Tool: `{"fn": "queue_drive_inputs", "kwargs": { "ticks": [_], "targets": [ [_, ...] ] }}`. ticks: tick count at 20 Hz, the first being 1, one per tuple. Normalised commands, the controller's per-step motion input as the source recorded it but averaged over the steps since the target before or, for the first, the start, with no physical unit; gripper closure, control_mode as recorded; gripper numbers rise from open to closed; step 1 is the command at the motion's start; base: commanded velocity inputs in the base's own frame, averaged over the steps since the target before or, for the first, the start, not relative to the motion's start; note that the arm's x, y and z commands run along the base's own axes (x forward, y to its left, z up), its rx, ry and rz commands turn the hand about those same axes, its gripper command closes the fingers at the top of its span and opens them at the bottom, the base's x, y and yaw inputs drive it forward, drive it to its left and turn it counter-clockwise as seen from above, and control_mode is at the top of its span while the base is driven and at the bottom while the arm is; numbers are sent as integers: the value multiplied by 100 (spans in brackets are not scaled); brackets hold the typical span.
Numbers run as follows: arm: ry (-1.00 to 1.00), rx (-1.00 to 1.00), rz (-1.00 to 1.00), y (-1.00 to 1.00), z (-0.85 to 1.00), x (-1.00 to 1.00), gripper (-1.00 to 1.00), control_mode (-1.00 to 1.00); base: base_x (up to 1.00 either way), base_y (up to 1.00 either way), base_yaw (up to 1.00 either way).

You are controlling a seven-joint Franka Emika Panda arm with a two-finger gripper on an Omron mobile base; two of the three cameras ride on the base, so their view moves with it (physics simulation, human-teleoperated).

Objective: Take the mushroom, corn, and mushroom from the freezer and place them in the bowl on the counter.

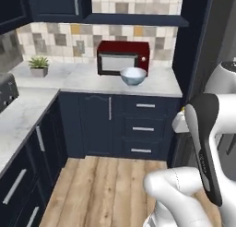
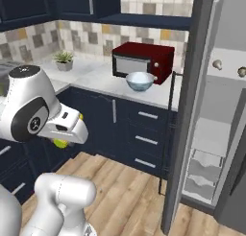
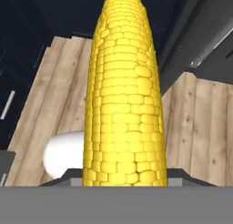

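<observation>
While the freezer (image 2: 211, 115) stands open at the right, the carry should swing wide over the counter (image 1: 92, 78) and stop above the bowl (image 1: 133, 75), which sits in front of the microwave (image 1: 122, 57), before release; dropping from low height would keep the cob from bouncing out. Two mushrooms (image 2: 217, 64) wait on a freezer shelf, seen from the right base camera alone; the corn (image 3: 122, 91) fills the hand camera, apparently clamped between the jaws of the gripper (image 3: 122, 175), though the fingertips are hidden.
</observation>
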Motion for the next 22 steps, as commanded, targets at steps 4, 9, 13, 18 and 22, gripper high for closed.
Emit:
{"fn": "queue_drive_inputs", "kwargs": {
  "ticks": [4, 9, 13, 18, 22],
  "targets": [
    [0, 0, 0, 0, 0, 0, 100, 100, 65, 70, -44],
    [0, 0, 0, 0, 0, 0, 100, 100, 58, 27, -57],
    [0, 0, 0, 0, 0, 0, 100, 100, 32, 54, -10],
    [0, 0, 0, 0, 0, 0, 100, 100, 55, 33, -1],
    [0, 0, 0, 0, 0, 0, 100, 100, 85, 1, -5]
  ]
}}
